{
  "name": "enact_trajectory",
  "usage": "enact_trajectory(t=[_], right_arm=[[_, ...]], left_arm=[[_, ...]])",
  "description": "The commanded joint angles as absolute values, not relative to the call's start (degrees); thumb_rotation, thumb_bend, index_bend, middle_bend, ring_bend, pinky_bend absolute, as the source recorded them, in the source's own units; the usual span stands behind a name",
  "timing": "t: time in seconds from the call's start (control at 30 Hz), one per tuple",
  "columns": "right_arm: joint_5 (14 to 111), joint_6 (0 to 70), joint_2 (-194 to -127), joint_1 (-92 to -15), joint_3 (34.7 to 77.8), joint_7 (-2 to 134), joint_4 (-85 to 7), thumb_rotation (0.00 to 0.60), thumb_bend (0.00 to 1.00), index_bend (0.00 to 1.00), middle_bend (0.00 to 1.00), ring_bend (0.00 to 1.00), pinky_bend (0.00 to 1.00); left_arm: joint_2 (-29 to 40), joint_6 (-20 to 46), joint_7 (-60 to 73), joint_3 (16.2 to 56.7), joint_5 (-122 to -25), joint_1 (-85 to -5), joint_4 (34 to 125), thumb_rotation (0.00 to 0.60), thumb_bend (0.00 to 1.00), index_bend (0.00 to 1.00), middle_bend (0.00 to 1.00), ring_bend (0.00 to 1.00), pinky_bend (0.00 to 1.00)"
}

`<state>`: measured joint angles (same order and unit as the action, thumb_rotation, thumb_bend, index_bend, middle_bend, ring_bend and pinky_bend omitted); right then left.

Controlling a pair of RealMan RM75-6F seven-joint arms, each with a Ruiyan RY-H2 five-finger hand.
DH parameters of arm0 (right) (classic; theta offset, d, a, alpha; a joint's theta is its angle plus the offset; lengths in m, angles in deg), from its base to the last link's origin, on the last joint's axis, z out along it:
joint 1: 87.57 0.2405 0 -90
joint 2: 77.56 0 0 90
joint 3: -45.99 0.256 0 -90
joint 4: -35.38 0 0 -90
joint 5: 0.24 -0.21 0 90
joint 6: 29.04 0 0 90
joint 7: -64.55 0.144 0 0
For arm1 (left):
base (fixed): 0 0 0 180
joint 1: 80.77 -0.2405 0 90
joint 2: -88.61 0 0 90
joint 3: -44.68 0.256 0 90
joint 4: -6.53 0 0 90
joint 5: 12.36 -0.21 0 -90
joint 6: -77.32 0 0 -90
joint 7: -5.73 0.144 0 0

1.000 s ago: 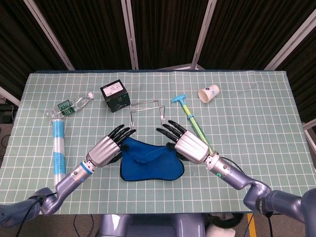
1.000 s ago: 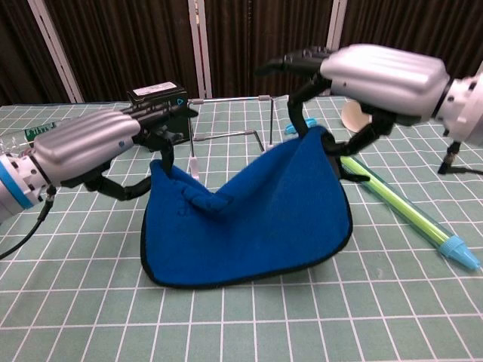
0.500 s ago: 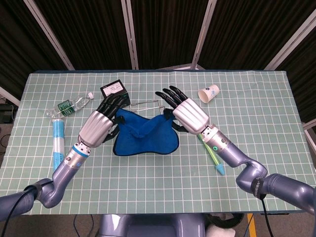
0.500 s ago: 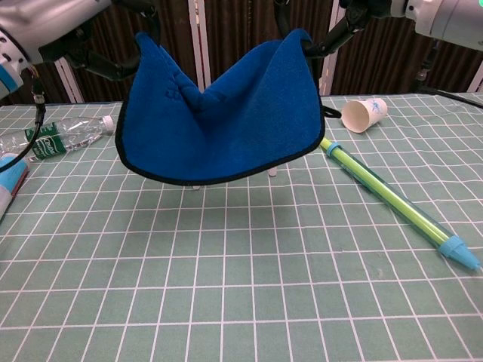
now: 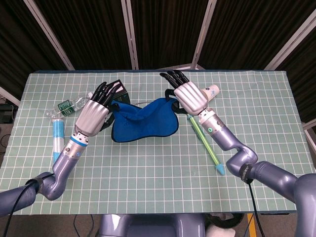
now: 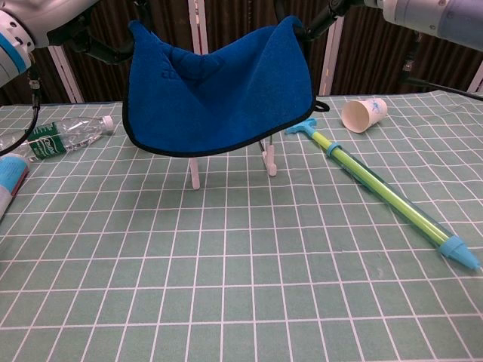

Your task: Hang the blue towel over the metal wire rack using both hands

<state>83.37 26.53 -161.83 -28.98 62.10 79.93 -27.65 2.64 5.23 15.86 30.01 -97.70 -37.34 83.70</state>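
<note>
I held the blue cloth towel (image 5: 144,121) lifted above the green checked table cover (image 5: 256,113), each upper corner pinched, one by the left silver hand (image 5: 94,114) and one by the right silver hand (image 5: 191,96), with the other fingers stretched out. It hung sagging in the middle, over the thin metal wire rack (image 6: 268,157), of which I saw only the white-tipped legs below the hem in the chest view.

I judged the main risk was the slack middle: if I lowered unevenly, the cloth could fall on one side of the wire and slide off. The light rack could also tip if the hem dragged on it. The small pinch could let a corner slip.

Compared with half a second before, the towel had travelled farther back and now covered the rack.
</note>
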Motion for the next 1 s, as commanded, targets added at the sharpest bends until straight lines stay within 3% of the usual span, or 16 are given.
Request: enact_trajectory(t=[0.03,0.43,1.0], right_arm=[[82.04,25.58,-163.72,-27.41,63.38,81.89,-24.72,0.6,0.41,0.64,0.03,0.0,0.0],[79.93,23.93,-165.22,-24.77,64.91,82.95,-20.11,0.6,0.41,0.64,0.03,0.0,0.0],[78.91,20.63,-172.99,-24.18,61.95,86.13,-7.97,0.6,0.41,0.64,0.03,0.0,0.0]], left_arm=[[2.22,4.55,15.39,29.3,-97.3,-37.09,82.85,0.6,0.55,0.82,0.0,0.0,0.0],[2.79,3.37,14.05,28.4,-96.27,-37.07,80.74,0.6,0.54,0.82,0.0,0.0,0.0],[-2.84,6.02,8.22,30.78,-94.05,-37.37,70.48,0.6,0.55,0.82,0.0,0.0,0.0]])
